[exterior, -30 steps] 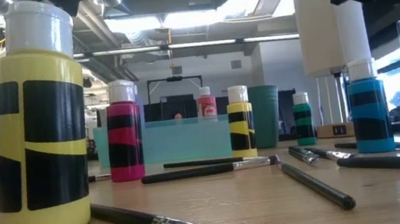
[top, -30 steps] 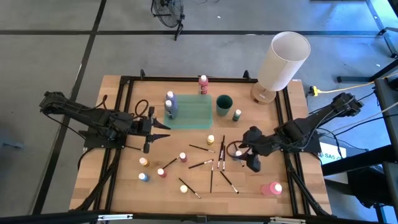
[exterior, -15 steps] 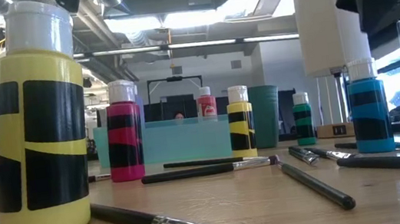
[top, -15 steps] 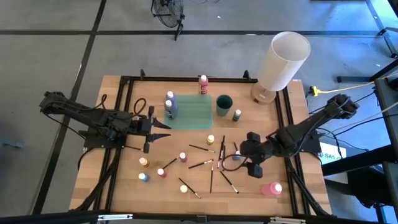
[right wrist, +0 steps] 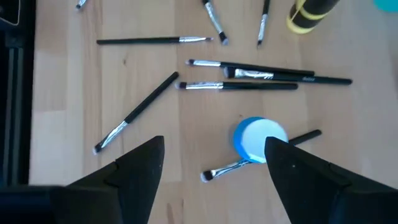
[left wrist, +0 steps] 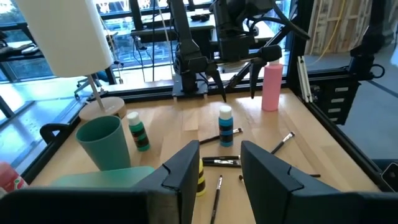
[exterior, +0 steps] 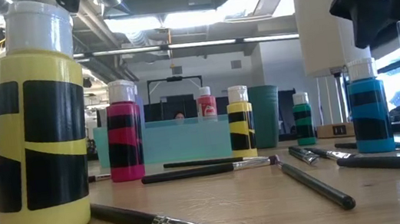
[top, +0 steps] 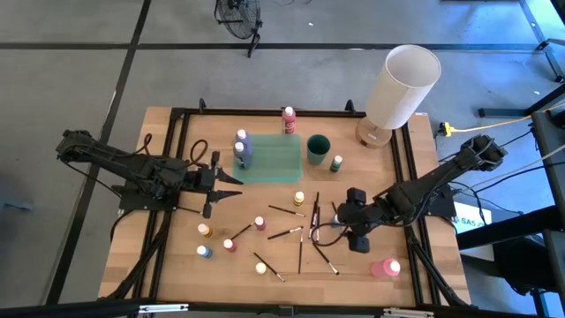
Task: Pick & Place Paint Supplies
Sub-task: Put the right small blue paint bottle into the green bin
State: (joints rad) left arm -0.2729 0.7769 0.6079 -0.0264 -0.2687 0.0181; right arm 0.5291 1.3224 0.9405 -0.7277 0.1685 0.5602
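While my left gripper [top: 231,179] waits near the tray, fingers apart, my right gripper [right wrist: 214,165] hovers spread wide above the blue bottle [right wrist: 260,139].

It looked like a robotics lab or industrial workshop; the wooden table [top: 177,265] stood in a black metal frame [top: 265,112] on a bare grey concrete floor [top: 71,71]. Overhead ran exposed ducts [exterior: 174,34] and strip lights (seen in the low view); tall windows [left wrist: 143,31] lined one side.
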